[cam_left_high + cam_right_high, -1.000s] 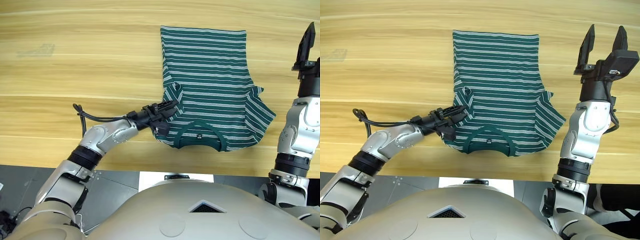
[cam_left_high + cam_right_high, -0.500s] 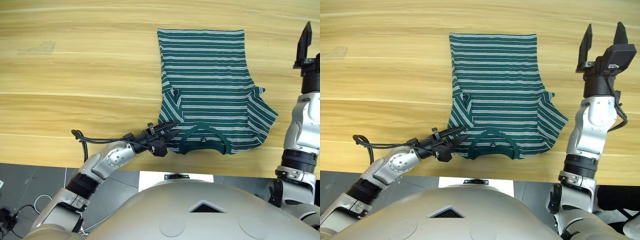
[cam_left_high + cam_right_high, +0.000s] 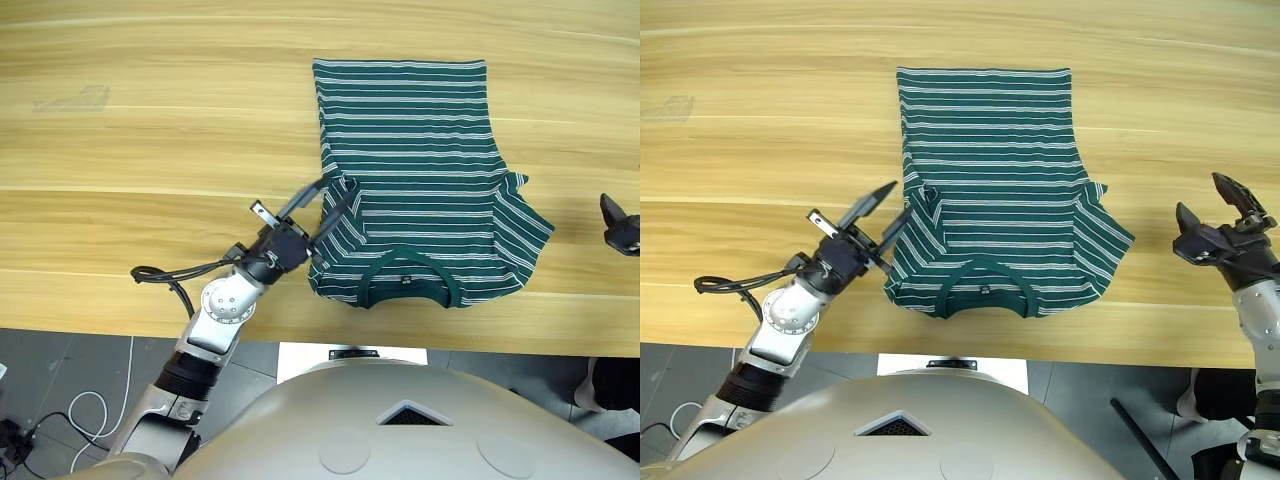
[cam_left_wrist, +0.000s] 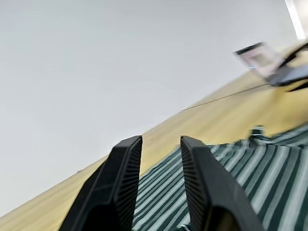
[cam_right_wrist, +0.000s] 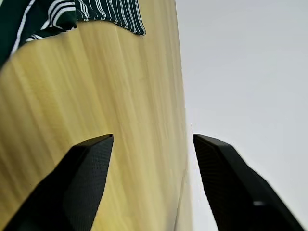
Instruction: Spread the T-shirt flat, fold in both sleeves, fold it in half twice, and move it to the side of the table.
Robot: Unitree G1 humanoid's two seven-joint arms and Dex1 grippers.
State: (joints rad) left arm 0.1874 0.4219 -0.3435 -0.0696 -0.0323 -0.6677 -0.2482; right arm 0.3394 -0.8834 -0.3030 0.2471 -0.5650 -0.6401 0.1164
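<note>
A green T-shirt (image 3: 990, 180) with white stripes lies on the wooden table (image 3: 760, 120), its collar (image 3: 983, 275) toward me. Its left sleeve is folded in, and its right sleeve (image 3: 1105, 240) pokes out to the side. My left gripper (image 3: 892, 205) stands open just beside the shirt's left edge, with nothing between its fingers. In the left wrist view the two black fingers (image 4: 122, 168) frame the striped cloth (image 4: 250, 168) beyond. My right gripper (image 3: 1200, 195) is open to the right of the shirt, apart from it, near the table's front edge. The right wrist view catches a shirt corner (image 5: 96, 12).
Bare wood stretches to the left of and beyond the shirt. A faint pale mark (image 3: 670, 107) sits on the table at far left. A black cable (image 3: 725, 285) loops beside my left forearm at the front edge.
My left gripper, shut low at the shirt's near left corner, has opened and swung up beside the left edge. My right arm came down from its raised pose toward the front edge.
</note>
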